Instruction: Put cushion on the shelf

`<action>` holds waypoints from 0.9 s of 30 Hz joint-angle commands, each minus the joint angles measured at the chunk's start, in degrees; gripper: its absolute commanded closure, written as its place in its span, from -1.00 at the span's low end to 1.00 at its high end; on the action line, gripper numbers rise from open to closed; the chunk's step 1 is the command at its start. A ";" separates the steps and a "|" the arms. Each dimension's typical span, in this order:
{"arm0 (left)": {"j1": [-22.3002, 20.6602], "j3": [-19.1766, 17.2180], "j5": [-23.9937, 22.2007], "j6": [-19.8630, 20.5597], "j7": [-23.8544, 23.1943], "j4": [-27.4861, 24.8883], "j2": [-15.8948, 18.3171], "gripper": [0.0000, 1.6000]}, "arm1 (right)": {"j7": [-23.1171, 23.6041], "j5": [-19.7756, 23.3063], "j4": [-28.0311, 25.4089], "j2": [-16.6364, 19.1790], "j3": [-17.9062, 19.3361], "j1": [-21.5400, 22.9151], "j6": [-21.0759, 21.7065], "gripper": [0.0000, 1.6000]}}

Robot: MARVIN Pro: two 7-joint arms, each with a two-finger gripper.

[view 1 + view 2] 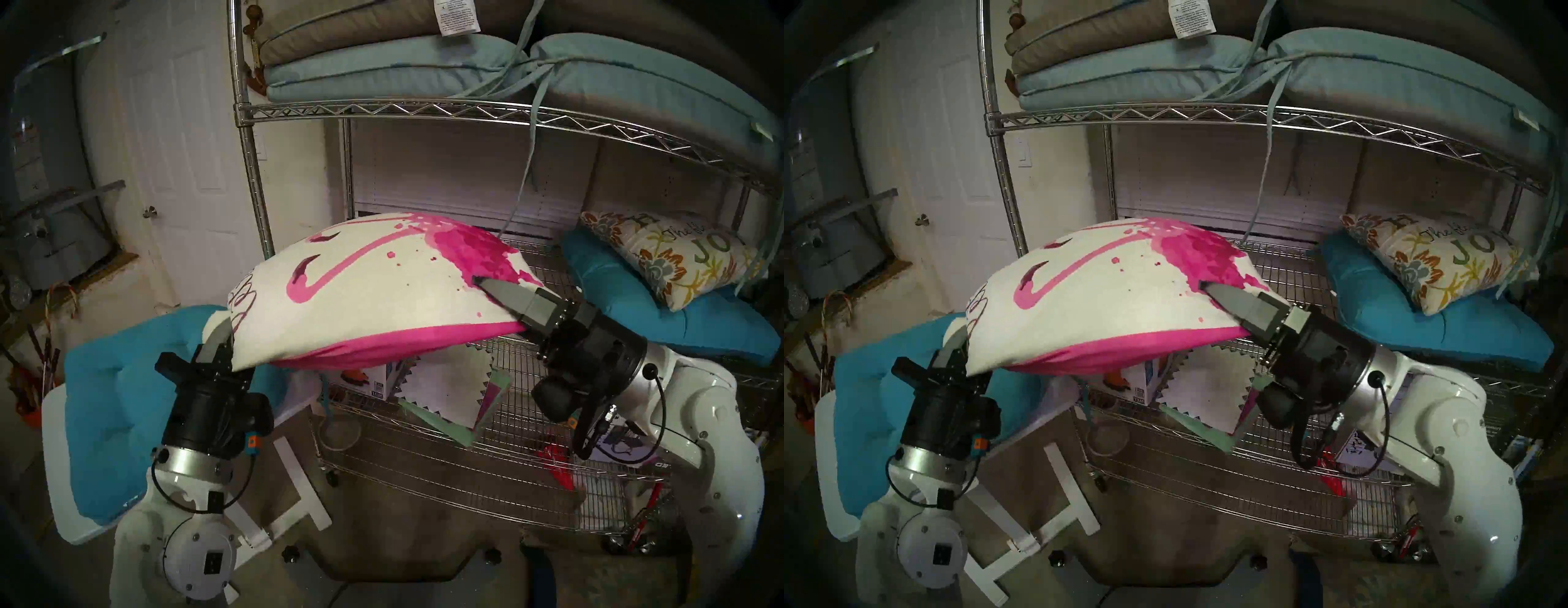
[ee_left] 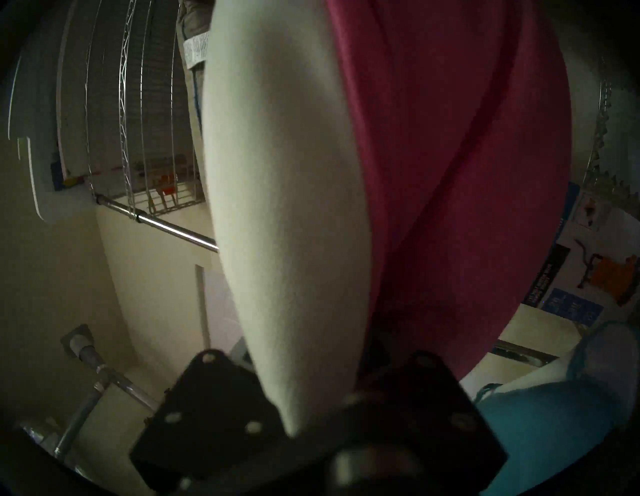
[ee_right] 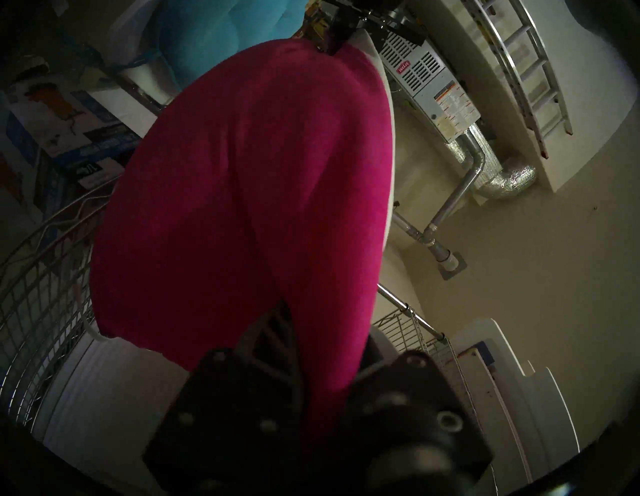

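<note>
The cushion [image 1: 373,297] is being held crosswise before the shelf [image 1: 424,111], pinched by left gripper [image 1: 220,339] and right gripper [image 1: 500,293]; its pink underside is being shown in head and wrist views.

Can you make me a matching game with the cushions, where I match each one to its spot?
Things:
1. flamingo cushion
2. flowery cushion
3. pale blue cushions
4. turquoise cushion

Places:
A. on the shelf's top tier
B. on the white table
C. held up between the left gripper and right gripper
D. leaning on a blue cushion

Pairs: 1-C, 2-D, 3-A, 4-B
</note>
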 commanded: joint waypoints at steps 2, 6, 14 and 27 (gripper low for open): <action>-7.54 -2.77 3.78 3.11 -0.58 -1.07 1.56 1.00 | -1.04 4.41 -0.75 -1.98 5.98 -1.25 0.12 1.00; -9.94 -4.21 5.64 4.19 -1.93 -1.07 2.05 1.00 | -0.85 5.64 -0.70 -2.22 6.64 -1.45 -0.60 1.00; -15.08 -6.30 8.37 5.25 -6.43 -1.07 3.41 1.00 | -0.41 7.56 -0.52 -2.67 6.75 -1.96 -1.75 1.00; -22.91 -8.05 10.40 6.50 -12.73 3.13 5.29 1.00 | 1.57 10.01 -0.78 -3.32 2.41 -0.43 -2.43 1.00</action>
